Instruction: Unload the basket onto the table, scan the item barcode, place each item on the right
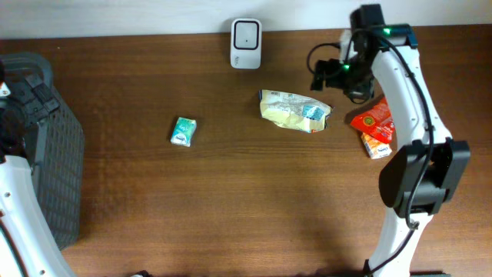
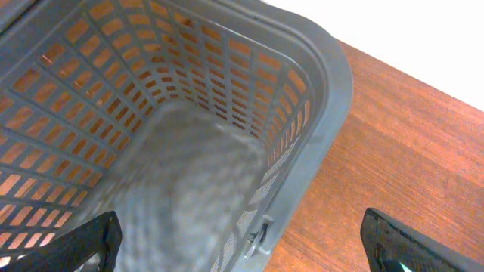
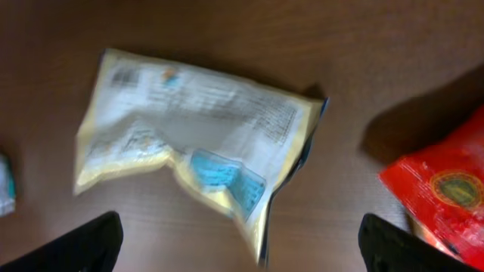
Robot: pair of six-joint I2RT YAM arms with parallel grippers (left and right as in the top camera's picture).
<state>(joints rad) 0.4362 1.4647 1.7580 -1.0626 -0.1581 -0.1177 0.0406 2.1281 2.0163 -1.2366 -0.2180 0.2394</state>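
1. Overhead view: yellow snack packet (image 1: 294, 111) lies flat on the table, at 5 o'clock from the scanner (image 1: 246, 33).
2. Right gripper (image 3: 253, 245) hangs over it, jaws wide apart, empty.
3. Left gripper (image 2: 249, 245) spread wide too, above the basket (image 2: 333, 98).

Print on yellow packet (image 3: 189, 143) blurred, illegible.

Grey basket (image 2: 333, 83), wooden table (image 2: 412, 155), parted fingers (image 2: 87, 242)

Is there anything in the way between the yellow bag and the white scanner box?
No, nothing visible. Only bare table lies between the yellow bag and the white scanner. The right claw hangs open just above the bag, with nothing between them either.
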